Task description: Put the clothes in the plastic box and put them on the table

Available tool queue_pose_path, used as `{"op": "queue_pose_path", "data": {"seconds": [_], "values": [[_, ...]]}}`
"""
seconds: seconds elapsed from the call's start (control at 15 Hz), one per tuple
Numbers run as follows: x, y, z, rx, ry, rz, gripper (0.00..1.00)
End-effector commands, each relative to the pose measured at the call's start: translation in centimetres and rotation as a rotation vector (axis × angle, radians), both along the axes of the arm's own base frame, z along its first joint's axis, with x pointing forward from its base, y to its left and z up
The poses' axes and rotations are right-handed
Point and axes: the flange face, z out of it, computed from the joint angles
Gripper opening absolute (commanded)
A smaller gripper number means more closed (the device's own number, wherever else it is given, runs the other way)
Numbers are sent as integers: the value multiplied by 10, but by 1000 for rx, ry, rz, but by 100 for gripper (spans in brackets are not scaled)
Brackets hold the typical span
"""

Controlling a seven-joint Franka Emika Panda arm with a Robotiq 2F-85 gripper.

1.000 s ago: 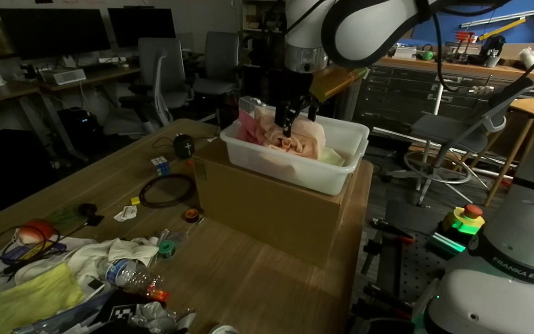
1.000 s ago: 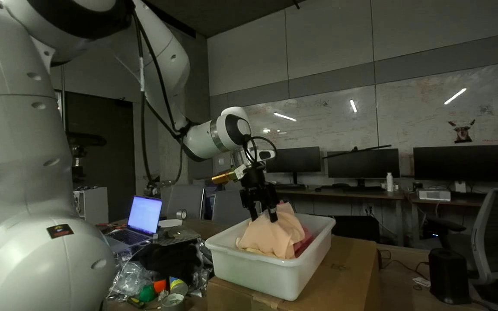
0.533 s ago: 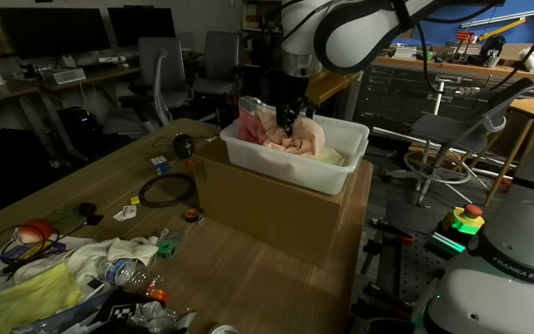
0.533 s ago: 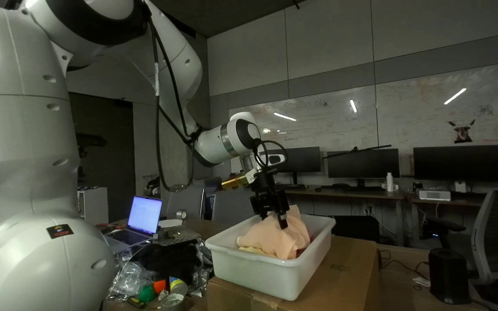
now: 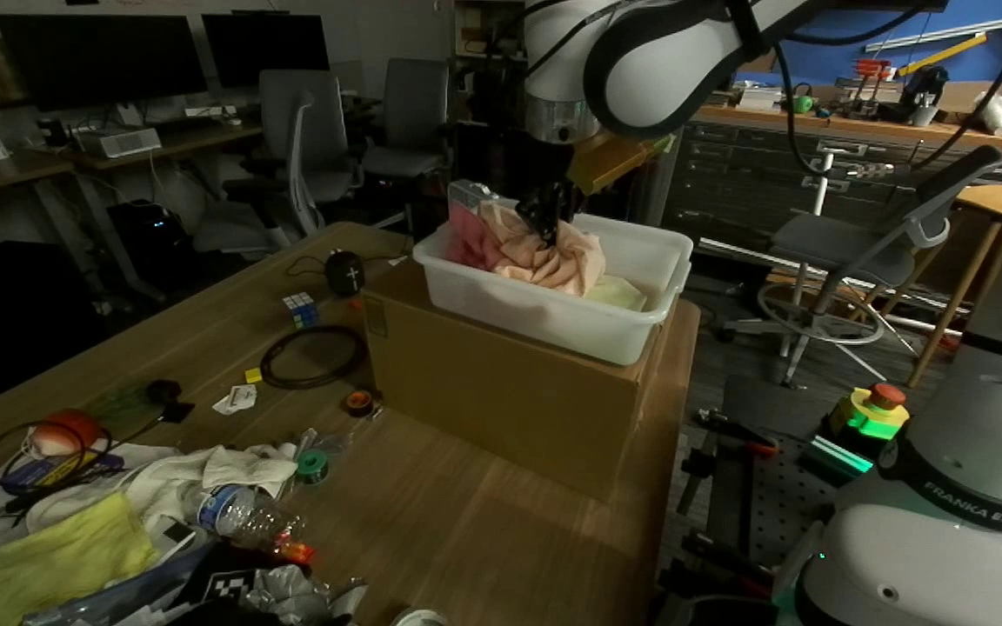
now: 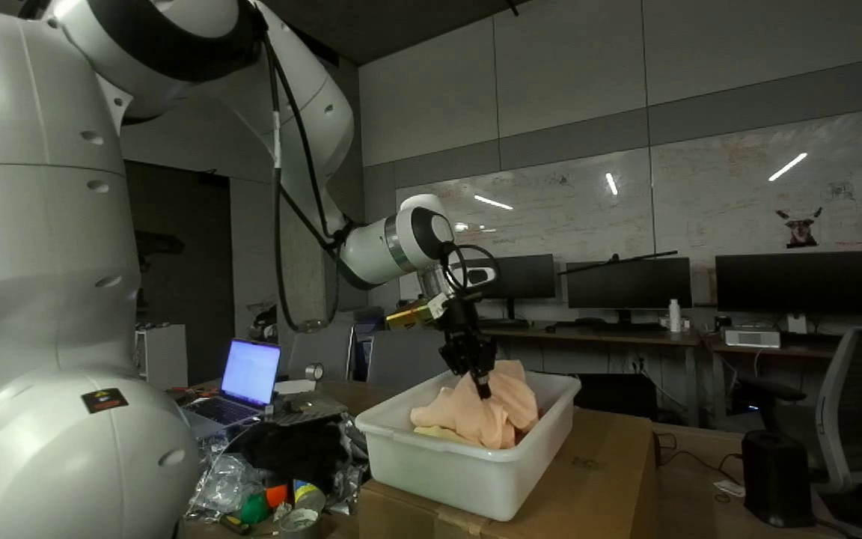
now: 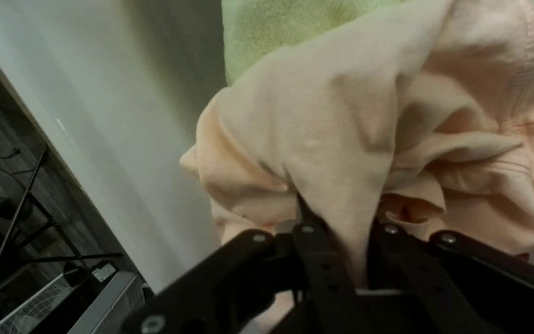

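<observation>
A white plastic box (image 5: 553,320) holds the clothes and rests on a cardboard carton. On top inside it lies a crumpled peach garment (image 6: 452,419). A pink-red cloth (image 5: 468,242) lies at one end, and a pale yellow-green cloth (image 7: 290,32) shows partly from under the peach one. My gripper (image 6: 483,391) points down into the peach garment, its fingers drawn together. In the wrist view a fold of peach fabric runs up between the fingers, gripped there. The fingertips are partly hidden by the fabric.
The carton (image 5: 501,400) stands on the wooden table (image 5: 466,530). A cable coil (image 5: 314,358), a puzzle cube (image 5: 301,309), a plastic bottle (image 5: 244,515) and a yellow cloth (image 5: 57,556) lie on that table. A laptop (image 6: 248,378) stands near the arm's base.
My gripper has come down into the peach garment, tilting slightly, and its fingers have closed from wide apart. The fabric has bunched up around them. The plastic box has stayed in place.
</observation>
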Motion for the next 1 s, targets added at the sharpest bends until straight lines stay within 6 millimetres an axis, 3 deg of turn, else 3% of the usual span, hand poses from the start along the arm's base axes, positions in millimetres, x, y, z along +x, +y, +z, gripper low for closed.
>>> {"op": "queue_pose_path", "data": {"seconds": [0.0,0.27,0.6,0.93], "values": [[1,5,14,4,-37,-19,4],[-16,18,46,-1,-112,-33,6],[-46,39,123,-5,-274,-65,6],[-84,74,195,-11,-429,-89,6]]}}
